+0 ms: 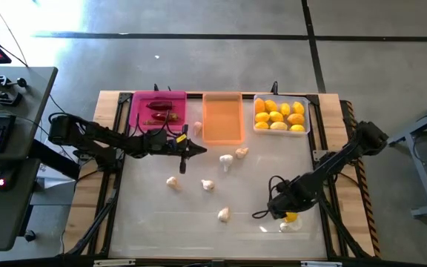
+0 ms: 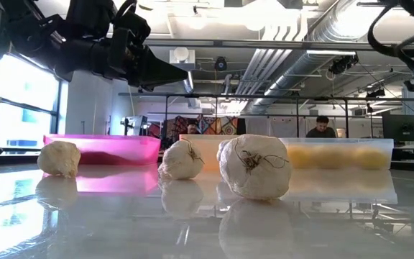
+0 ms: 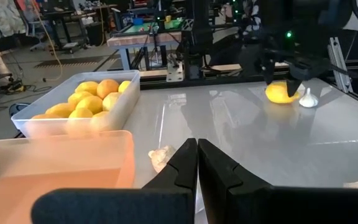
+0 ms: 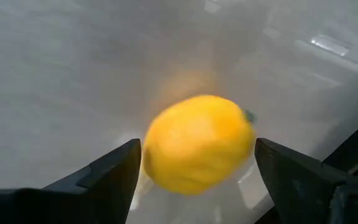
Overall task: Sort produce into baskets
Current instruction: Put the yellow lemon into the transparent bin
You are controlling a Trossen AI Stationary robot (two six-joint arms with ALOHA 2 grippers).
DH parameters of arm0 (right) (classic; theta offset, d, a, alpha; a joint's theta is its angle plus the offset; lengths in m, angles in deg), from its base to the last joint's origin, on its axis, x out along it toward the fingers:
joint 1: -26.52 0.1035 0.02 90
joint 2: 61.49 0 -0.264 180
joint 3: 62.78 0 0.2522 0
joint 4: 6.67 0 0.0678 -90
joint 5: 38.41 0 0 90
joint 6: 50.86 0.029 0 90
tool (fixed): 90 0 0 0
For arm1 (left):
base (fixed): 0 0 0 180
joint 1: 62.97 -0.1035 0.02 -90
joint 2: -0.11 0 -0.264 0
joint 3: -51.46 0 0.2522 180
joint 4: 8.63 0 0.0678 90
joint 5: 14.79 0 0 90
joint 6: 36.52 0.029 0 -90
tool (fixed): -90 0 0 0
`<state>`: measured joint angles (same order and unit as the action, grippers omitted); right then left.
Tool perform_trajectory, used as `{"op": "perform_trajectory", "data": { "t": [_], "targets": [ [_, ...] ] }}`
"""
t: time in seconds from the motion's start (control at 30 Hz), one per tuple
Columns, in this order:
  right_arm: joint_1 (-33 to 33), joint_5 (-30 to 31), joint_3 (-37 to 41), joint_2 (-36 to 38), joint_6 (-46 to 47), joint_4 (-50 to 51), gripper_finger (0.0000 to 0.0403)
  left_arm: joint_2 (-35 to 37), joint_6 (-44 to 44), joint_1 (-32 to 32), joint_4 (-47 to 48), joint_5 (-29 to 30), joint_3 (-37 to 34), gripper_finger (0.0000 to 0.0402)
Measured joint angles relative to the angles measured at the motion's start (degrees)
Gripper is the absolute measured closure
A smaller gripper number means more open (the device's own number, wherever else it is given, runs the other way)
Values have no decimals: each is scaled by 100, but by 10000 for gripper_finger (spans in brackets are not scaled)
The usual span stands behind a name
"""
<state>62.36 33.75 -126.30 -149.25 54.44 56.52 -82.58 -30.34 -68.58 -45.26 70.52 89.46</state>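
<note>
Now my right gripper (image 4: 194,180) released, fingers straddling loose yellow lemon (image 4: 197,143); next I clench, carry to clear whitish tray (image 1: 282,131). Left gripper (image 3: 196,162) clenched empty.

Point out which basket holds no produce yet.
The translucent orange basket, in the middle of the row: the pink one holds chili peppers, the clear one lemons.

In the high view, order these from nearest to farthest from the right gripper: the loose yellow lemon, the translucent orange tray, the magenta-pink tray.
1. Loose yellow lemon, between the right gripper's open fingers.
2. Translucent orange tray, far edge, middle.
3. Magenta-pink tray, far edge, left.
</note>
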Motion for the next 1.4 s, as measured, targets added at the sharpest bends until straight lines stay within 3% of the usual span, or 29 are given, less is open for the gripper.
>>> {"op": "perform_trajectory", "data": {
  "t": [0.33, 0.63, 0.73, 1.03, 1.23, 1.4],
  "targets": [
    [28, -188, 0, -193, -244, 4, 115, 0, 6, 0, -2, -2, 0, 401],
    [16, -79, -1, -188, -849, 62, 250, 0, 4, 0, -2, -4, 0, 401],
    [-11, -19, -4, -186, -1355, 66, 277, 0, 6, 0, -2, -2, -1, 401],
    [-485, 150, -5, -182, -3037, 795, 280, 0, 160, 0, -48, -2, -1, 401],
    [-1235, 234, 0, -186, -4287, 1271, 280, 0, 142, 0, -10, 0, 0, 401],
    [-2137, 773, -70, -186, -5579, 1574, 280, 0, 24, 4, 52, 0, 1, 401]
  ]
}}
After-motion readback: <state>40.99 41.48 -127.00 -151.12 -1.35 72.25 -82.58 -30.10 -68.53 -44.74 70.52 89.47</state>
